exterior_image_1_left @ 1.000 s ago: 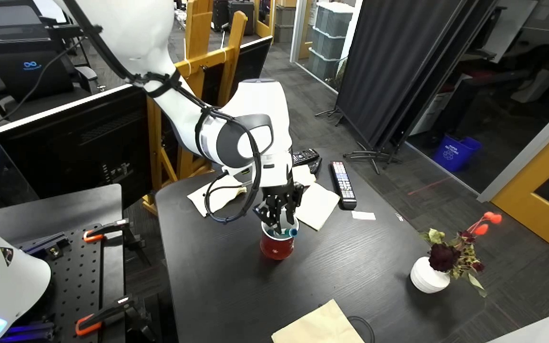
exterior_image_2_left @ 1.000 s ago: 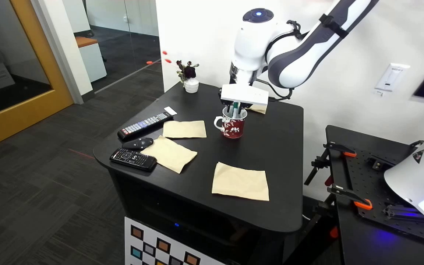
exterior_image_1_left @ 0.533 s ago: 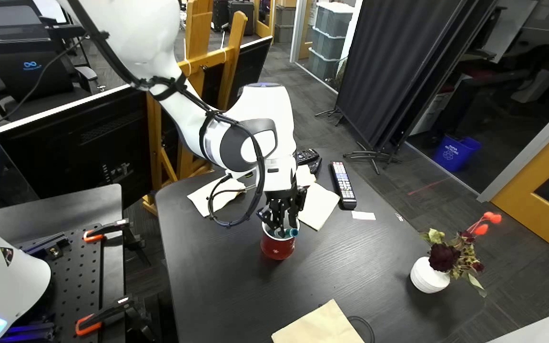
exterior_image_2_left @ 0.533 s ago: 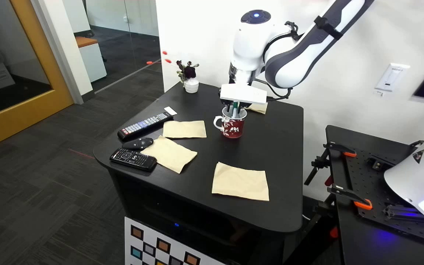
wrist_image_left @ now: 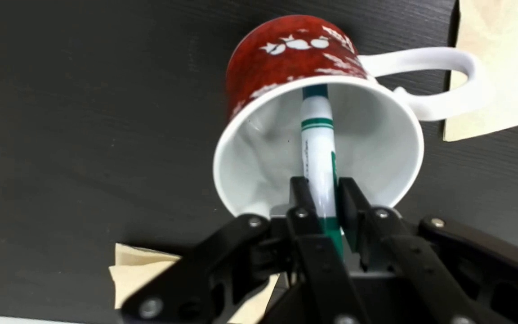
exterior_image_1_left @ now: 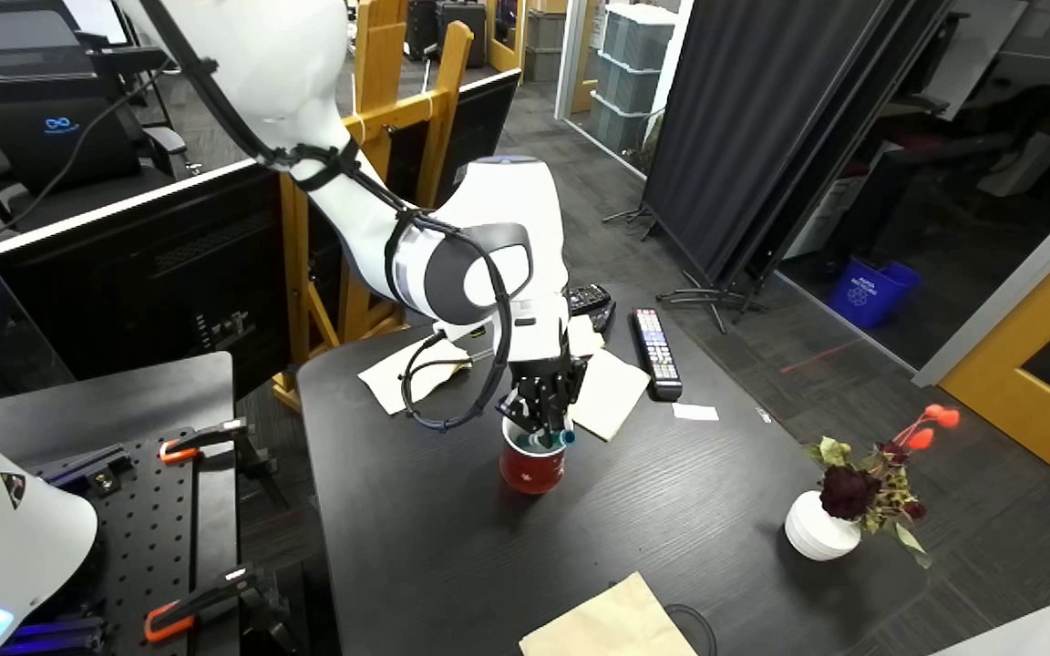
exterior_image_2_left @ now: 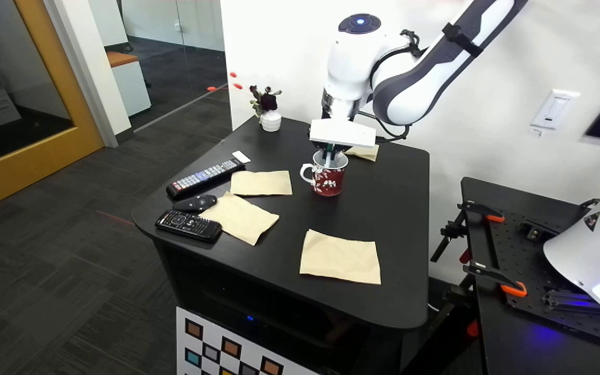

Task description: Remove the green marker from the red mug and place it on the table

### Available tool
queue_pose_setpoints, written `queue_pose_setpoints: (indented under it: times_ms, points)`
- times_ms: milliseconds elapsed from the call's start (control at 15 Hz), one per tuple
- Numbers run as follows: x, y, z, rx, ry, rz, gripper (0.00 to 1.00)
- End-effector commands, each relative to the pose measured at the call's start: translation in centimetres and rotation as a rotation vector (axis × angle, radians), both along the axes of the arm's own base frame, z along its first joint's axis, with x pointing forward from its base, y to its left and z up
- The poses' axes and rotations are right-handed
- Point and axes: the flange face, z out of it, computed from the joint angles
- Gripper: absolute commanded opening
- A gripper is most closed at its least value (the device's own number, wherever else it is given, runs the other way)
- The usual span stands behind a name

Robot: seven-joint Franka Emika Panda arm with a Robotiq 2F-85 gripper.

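The red mug (exterior_image_1_left: 532, 469) stands upright on the dark table (exterior_image_1_left: 653, 519); it also shows in an exterior view (exterior_image_2_left: 328, 180) and the wrist view (wrist_image_left: 290, 54), its white inside facing the camera. The green marker (wrist_image_left: 318, 148), white-bodied with green bands and a green end, leans inside the mug. Its green-teal end shows above the rim in an exterior view (exterior_image_1_left: 563, 438); its white body shows too (exterior_image_2_left: 327, 160). My gripper (wrist_image_left: 324, 193) is at the mug's mouth, its two fingers shut on the marker's upper part. The marker's lower tip is partly hidden by the rim.
Pale paper sheets (exterior_image_2_left: 340, 258) lie around the mug, one near its handle (exterior_image_2_left: 261, 183). Several remotes (exterior_image_2_left: 206, 178) lie near a table edge. A white vase with flowers (exterior_image_1_left: 822, 526) stands near a corner. A cable (exterior_image_1_left: 694, 629) lies beside a paper.
The gripper's fingers have come together on the marker; before, they stood apart on either side of it. The arm and mug have shifted very slightly. The marker remains in the mug.
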Motion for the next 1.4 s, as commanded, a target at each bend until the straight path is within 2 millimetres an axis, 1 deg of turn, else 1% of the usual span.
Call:
queue_pose_setpoints:
  times_ms: [0, 267, 600, 1000, 1333]
  points:
    - [-0.4, 0.8, 1.5, -0.023, 0.016, 0.015, 0.05]
    - [-1.0, 1.8, 3.1, -0.061, 0.001, 0.029, 0.05]
    - [-2.1, 2.9, 6.1, -0.117, -0.057, 0.042, 0.05]
    - [-4.5, 4.8, 9.9, -0.188, -0.150, 0.047, 0.05]
    - [-6.5, 7.3, 12.0, -0.208, -0.233, 0.067, 0.05]
